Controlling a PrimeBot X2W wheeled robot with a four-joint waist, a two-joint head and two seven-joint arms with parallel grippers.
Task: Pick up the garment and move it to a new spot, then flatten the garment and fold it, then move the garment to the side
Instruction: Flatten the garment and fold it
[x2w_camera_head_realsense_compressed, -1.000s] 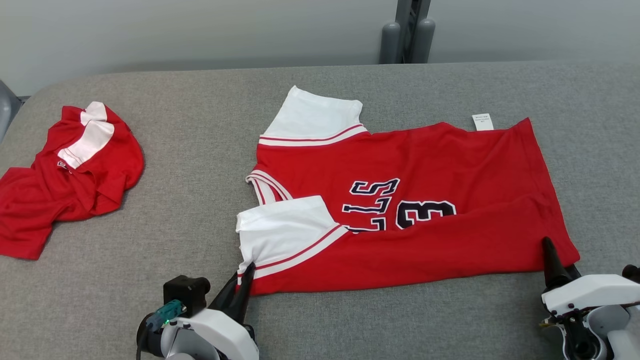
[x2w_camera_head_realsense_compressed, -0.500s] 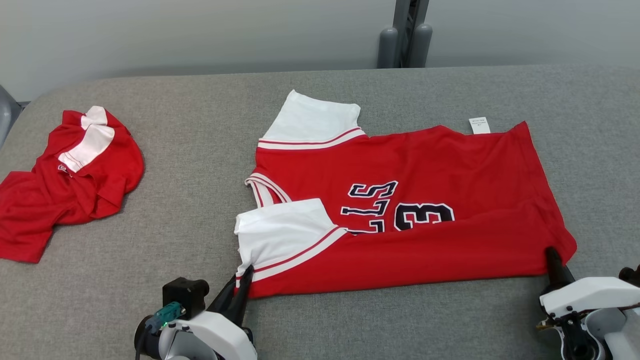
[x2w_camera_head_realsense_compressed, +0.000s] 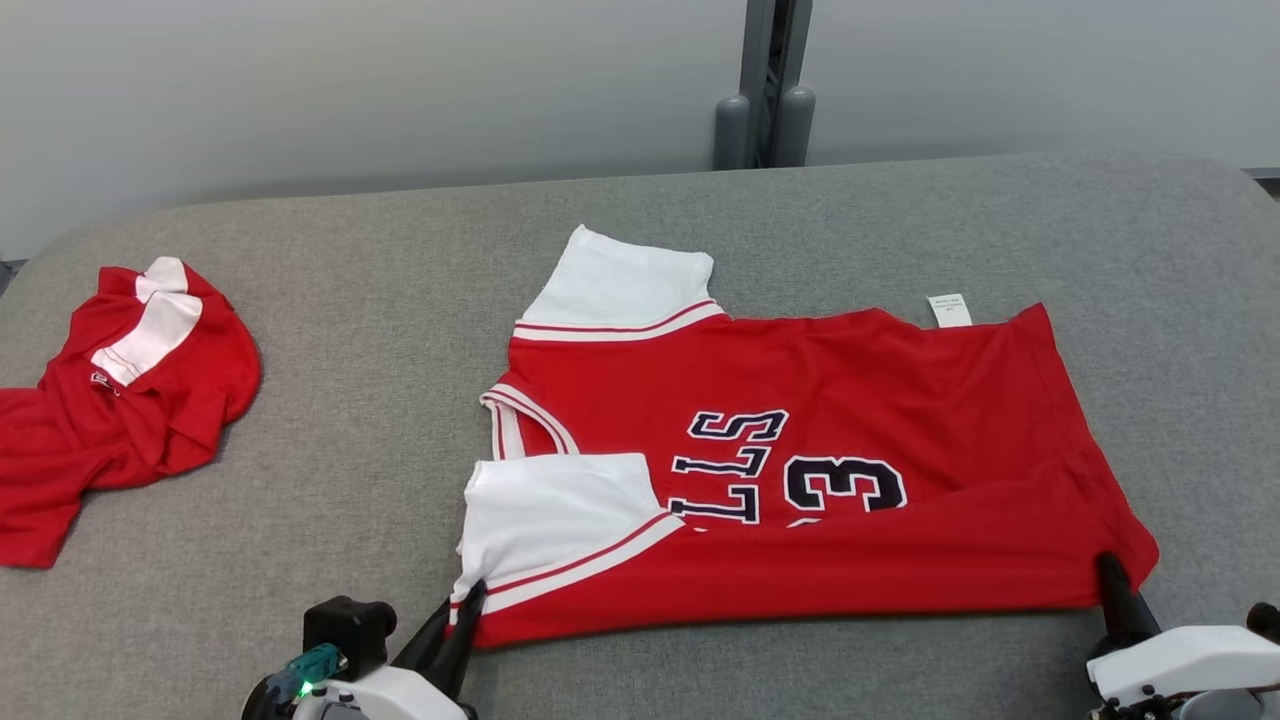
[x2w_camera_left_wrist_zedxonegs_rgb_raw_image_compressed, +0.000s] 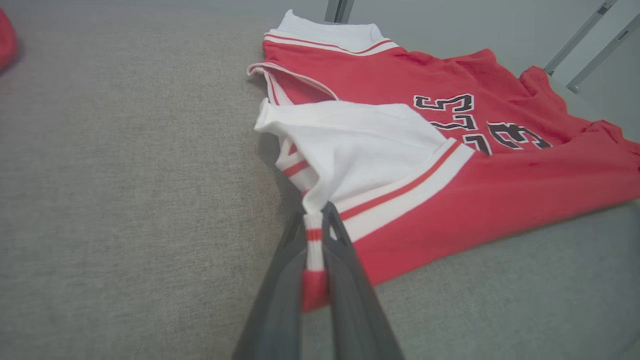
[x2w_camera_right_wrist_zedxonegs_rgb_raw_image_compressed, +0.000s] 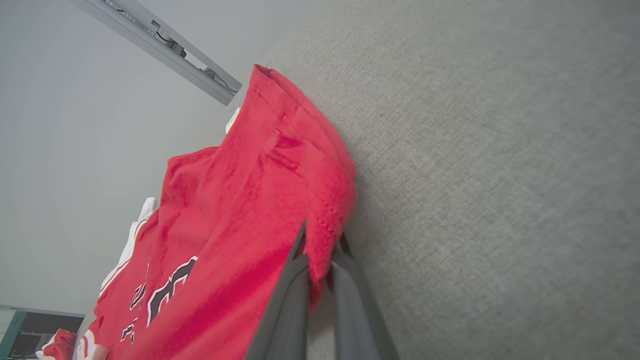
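Both my jaws are clenched on cloth. My left gripper (x2w_camera_left_wrist_zedxonegs_rgb_raw_image_compressed: 316, 215) pinches the striped band at the edge of the near white sleeve (x2w_camera_head_realsense_compressed: 550, 510), and my right gripper (x2w_camera_right_wrist_zedxonegs_rgb_raw_image_compressed: 320, 245) bites the near hem corner of the red jersey (x2w_camera_head_realsense_compressed: 800, 400). The jersey lies across the middle of the grey padded table (x2w_camera_head_realsense_compressed: 350, 300), collar end toward my left and hem toward my right. Its near long edge is folded up over the body and hides the lower part of the dark letters and numbers. The far white sleeve (x2w_camera_head_realsense_compressed: 625, 285) sticks out flat at the back, and a small white label (x2w_camera_head_realsense_compressed: 949, 309) pokes out at the far hem. I judge this to be mid-fold, with the near edge held at both ends. Each grip takes only a narrow bite of thin fabric, so a quick lift could pull a corner free and drop the fold. If my arms travel unevenly, the span between them could sag, twist or bunch the near sleeve. A crumpled red garment (x2w_camera_head_realsense_compressed: 130, 400) sits well apart at the far left, and sliding the jersey that way could tangle the two.
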